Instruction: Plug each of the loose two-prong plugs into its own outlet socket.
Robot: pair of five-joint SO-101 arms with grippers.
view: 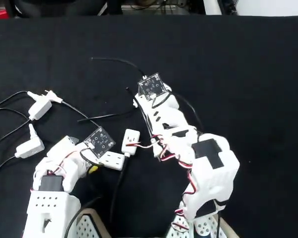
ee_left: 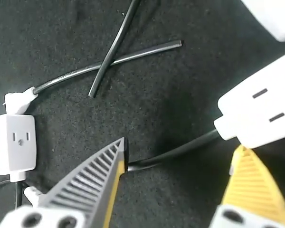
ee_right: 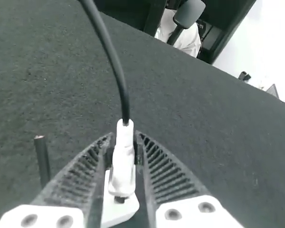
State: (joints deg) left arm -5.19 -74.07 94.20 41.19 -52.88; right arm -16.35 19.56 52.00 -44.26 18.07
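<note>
At the lower left of the high view, the left gripper (ee_left: 180,146) stands spread wide over the black table (view: 248,74), with one outlet socket (ee_left: 259,108) just beside its yellow finger (ee_left: 249,183). A second socket (view: 130,139) lies near it, toward the centre. Near mid-frame the right gripper (ee_right: 123,137) pinches a white plug (ee_right: 122,173), whose black cord (ee_right: 115,61) runs out past the fingertips. Two more sockets lie at the left, each with a plug at it.

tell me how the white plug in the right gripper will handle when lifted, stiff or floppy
The white plug looks like hard moulded plastic, so it should stay rigid in the right gripper. Its black cord bends freely, so it will probably trail and tug. Being small, the plug is likely light.
</note>
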